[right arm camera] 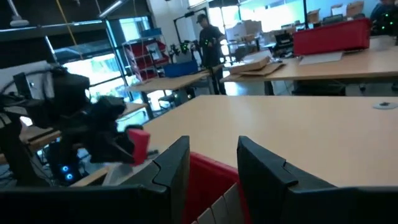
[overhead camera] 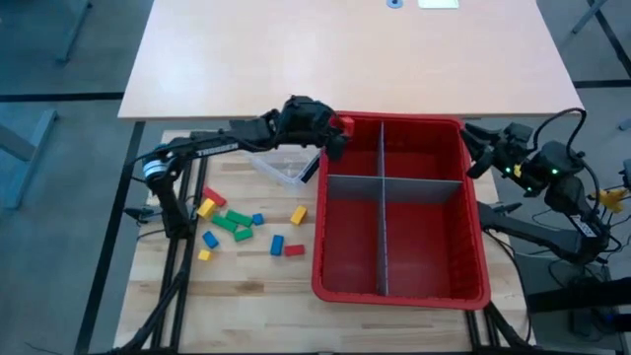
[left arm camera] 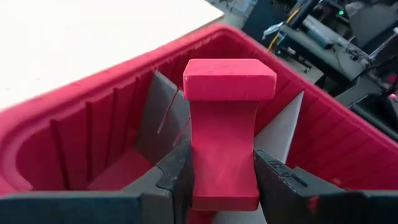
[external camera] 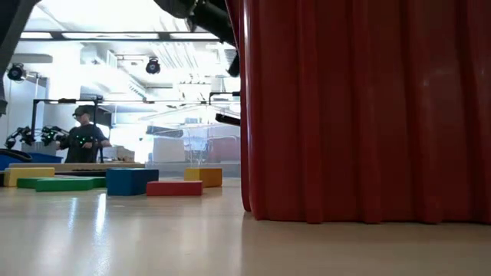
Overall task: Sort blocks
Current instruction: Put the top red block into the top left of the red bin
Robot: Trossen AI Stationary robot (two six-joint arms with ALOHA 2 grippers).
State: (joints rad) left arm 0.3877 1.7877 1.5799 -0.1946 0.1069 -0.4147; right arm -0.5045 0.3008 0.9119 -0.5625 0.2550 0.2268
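Observation:
My left gripper [overhead camera: 333, 130] is shut on a red block [left arm camera: 225, 118], which hangs over the far left corner of the red bin [overhead camera: 473, 227]. The block also shows in the high view [overhead camera: 345, 124] and the right wrist view [right arm camera: 138, 144]. Several loose blocks, red, yellow, green and blue, lie flat on the wooden table left of the bin [overhead camera: 237, 225], and the low view shows them too [external camera: 130, 181]. My right gripper [right arm camera: 214, 163] stands open with nothing between its fingers, just outside the bin's far right corner [overhead camera: 475, 150]. My left gripper pinches the red block's narrow lower part [left arm camera: 205, 180] between its two fingers, one on each of two opposite sides. The fingers come from the table's left, slanting a little down. The block sticks out ahead of them, its wider end [left arm camera: 229, 78] foremost, lifted clear above the bin.
Grey divider panels [overhead camera: 383, 179] split the bin into compartments. A small clear tub [overhead camera: 281, 168] lies by the bin's far left side, under my left arm. A light tabletop [overhead camera: 345, 49] lies beyond the bin. A person [external camera: 83, 138] stands in the room behind.

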